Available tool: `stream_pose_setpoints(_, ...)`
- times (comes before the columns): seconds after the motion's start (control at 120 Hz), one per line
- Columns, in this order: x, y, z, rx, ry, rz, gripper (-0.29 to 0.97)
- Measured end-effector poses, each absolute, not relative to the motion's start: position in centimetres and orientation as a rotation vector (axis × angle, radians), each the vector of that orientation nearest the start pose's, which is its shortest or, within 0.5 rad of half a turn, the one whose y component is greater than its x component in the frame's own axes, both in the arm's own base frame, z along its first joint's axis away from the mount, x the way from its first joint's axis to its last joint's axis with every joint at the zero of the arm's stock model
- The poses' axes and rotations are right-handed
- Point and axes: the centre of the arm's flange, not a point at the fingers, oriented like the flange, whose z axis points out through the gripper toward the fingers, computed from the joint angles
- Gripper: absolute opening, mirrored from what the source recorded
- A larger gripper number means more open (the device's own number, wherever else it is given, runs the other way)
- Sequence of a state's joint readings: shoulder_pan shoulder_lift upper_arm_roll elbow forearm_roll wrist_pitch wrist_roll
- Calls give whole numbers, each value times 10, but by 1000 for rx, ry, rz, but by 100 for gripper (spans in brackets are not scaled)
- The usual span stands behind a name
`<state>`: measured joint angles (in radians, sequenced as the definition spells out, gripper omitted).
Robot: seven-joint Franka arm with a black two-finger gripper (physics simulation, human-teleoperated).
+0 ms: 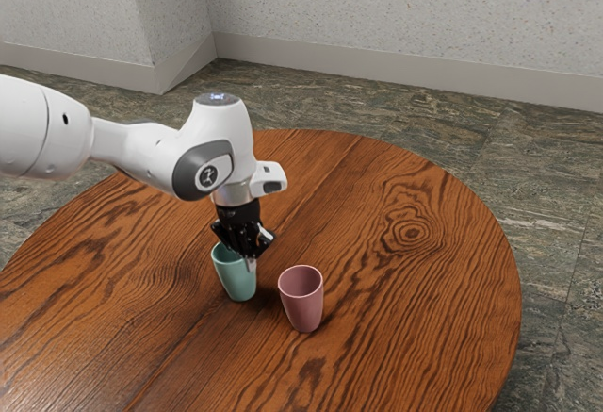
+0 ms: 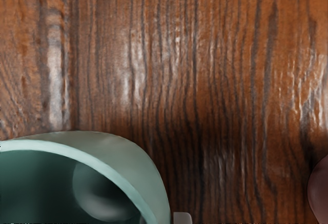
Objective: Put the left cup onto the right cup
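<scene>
Round wooden table: my gripper pinched the teal cup by its rim; I judged a straight, level lift safest before crossing over the pink cup.

You have a round wooden table, teal cup standing near its middle, pink cup just beside it, apart.

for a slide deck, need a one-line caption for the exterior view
Franka arm's gripper at the rim of a teal cup, a pink cup standing beside it on a wooden table.
</scene>
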<state>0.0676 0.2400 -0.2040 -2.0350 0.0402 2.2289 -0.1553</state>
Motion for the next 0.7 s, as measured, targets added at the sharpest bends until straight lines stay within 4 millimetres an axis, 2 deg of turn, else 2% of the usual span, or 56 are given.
stream_pose_setpoints(0.308, 574, -75, 351, -3141, -2, 69, -11)
stream_pose_setpoints(0.7, 563, -84, 388, -3127, 18, 67, -10)
